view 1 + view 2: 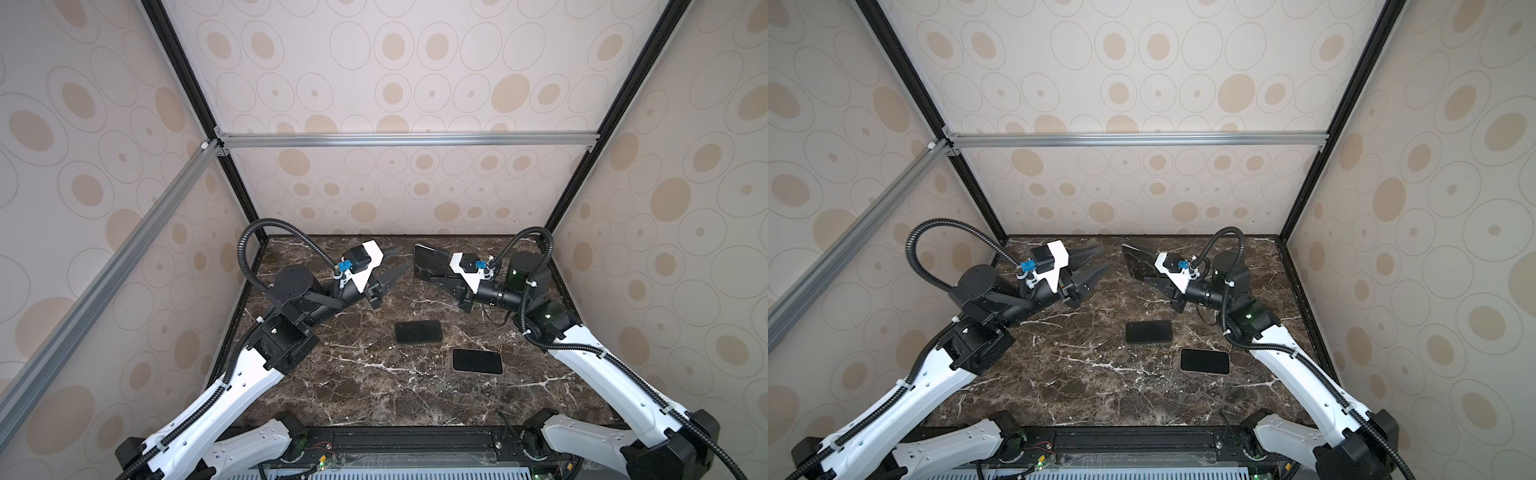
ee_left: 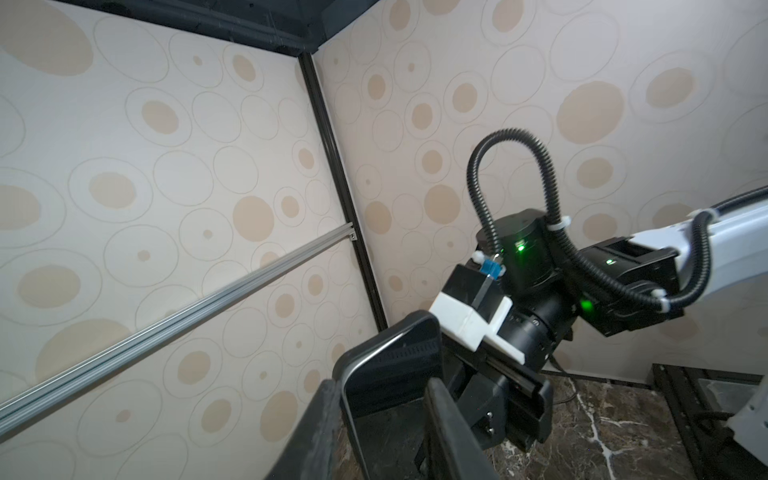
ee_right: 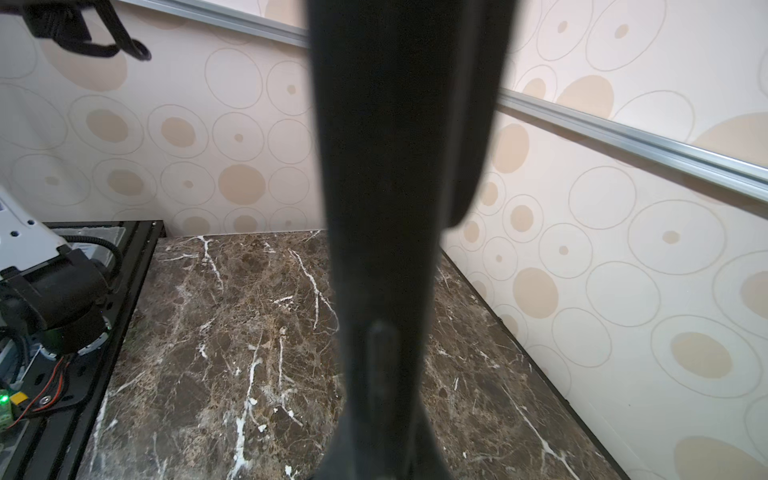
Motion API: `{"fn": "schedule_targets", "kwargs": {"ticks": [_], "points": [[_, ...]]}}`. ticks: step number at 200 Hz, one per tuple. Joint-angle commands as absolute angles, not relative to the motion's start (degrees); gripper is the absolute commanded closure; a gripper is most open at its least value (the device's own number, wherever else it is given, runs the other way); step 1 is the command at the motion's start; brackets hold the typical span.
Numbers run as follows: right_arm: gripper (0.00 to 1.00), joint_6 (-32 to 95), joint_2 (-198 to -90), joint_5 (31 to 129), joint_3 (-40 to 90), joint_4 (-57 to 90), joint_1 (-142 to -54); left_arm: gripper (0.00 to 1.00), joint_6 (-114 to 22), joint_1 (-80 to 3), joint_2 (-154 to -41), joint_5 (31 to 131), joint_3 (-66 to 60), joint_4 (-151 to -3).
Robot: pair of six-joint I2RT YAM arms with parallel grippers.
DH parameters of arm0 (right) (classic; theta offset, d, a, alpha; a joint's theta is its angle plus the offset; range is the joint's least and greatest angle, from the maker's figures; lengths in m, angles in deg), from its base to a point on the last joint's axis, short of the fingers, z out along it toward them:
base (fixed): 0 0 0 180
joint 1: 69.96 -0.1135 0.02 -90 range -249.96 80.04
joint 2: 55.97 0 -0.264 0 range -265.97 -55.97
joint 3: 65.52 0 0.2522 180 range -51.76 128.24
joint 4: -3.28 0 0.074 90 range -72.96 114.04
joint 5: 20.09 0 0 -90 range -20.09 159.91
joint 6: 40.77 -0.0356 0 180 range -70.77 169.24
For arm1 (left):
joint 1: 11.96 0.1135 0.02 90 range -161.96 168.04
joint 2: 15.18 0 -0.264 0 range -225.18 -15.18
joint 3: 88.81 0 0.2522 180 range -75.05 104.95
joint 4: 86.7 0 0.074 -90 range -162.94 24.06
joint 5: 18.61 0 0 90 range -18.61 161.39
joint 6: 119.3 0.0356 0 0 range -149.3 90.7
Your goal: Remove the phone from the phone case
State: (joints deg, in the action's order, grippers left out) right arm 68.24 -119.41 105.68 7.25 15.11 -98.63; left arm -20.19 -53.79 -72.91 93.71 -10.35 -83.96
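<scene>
My right gripper (image 1: 437, 271) is shut on a black phone case (image 1: 429, 259), held upright above the back of the marble table. In the left wrist view a thin silver edge runs just inside the phone case's (image 2: 388, 365) thick black rim around a glossy dark face, which looks like the phone seated in it. My left gripper (image 1: 405, 257) stands open just to the left of the case, its fingertips close to the case's near edge with nothing between them. In the right wrist view the phone case (image 3: 382, 374) shows only as a dark blurred mass.
Two more phones lie flat on the table (image 1: 332, 374): a black phone (image 1: 417, 331) in the middle and a pale-rimmed phone (image 1: 477, 360) to its front right. Patterned walls stand close behind and beside the table, and a black rail (image 1: 395, 440) runs along the front edge.
</scene>
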Motion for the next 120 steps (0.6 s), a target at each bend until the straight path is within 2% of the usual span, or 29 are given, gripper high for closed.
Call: {"fn": "schedule_targets", "kwargs": {"ticks": [1,48,120], "points": [[1.00,68.2,-117.1,104.6,7.0,11.9,-99.6,0.67,-14.8,-56.1,-74.0,88.7,-10.0,-84.2],[1.00,69.4,-116.2,105.4,7.0,12.7,-100.5,0.74,-13.4,-58.8,-75.9,85.9,-9.7,-85.3],[1.00,69.6,-116.4,105.3,6.8,12.6,-100.8,0.76,-12.5,-59.8,-75.3,82.8,-10.3,-87.0]]}}
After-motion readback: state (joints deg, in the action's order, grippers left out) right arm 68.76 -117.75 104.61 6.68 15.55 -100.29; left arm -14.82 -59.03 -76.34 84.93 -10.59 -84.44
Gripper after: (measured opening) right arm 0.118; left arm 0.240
